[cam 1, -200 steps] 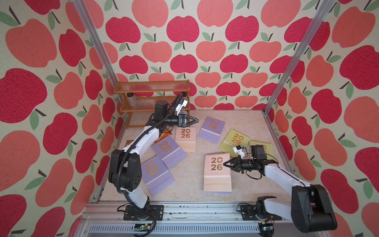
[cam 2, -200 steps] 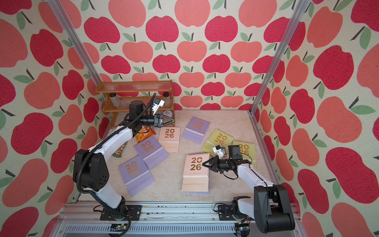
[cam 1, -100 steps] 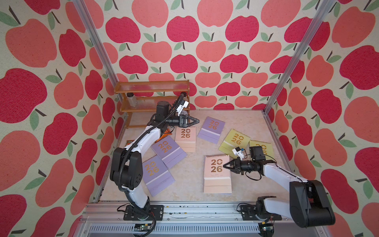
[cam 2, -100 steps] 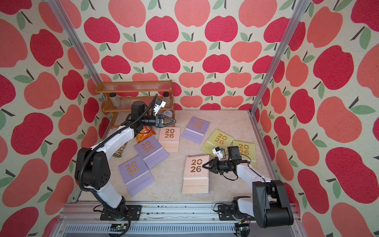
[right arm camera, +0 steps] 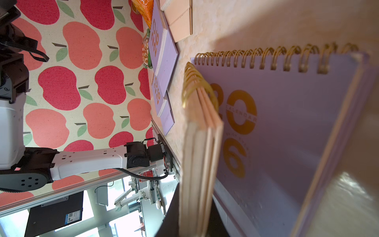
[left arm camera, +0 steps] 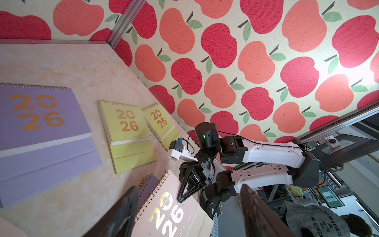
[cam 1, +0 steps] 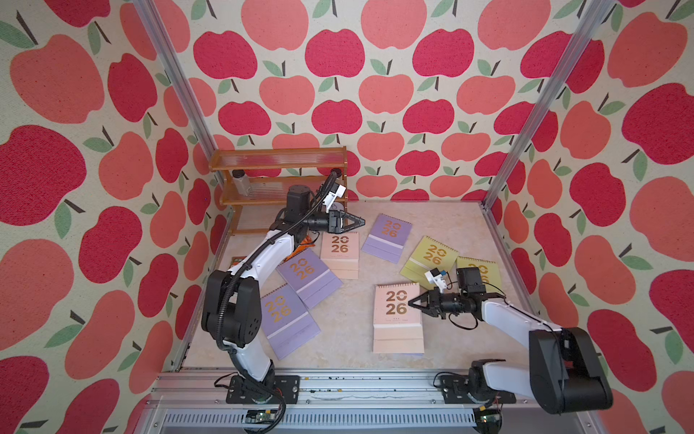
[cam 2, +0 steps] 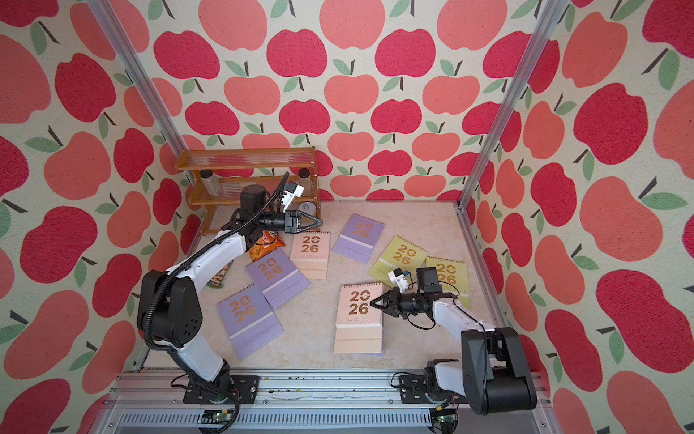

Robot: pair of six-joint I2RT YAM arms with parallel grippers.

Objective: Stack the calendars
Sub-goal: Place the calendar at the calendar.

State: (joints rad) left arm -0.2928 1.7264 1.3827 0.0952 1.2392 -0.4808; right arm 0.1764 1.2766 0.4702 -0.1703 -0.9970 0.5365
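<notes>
Two-high stack under way: right hand (cam 1: 411,301) clamped on pink calendar (cam 1: 398,319) over lilac calendar (right arm camera: 287,123) (left hand (cam 1: 358,222) spread wide, empty); next, likely align, release.

Arms (cam 1: 268,255) are white with black joints (cam 1: 233,308); left end effector (cam 1: 360,221) triangular, black.
</notes>
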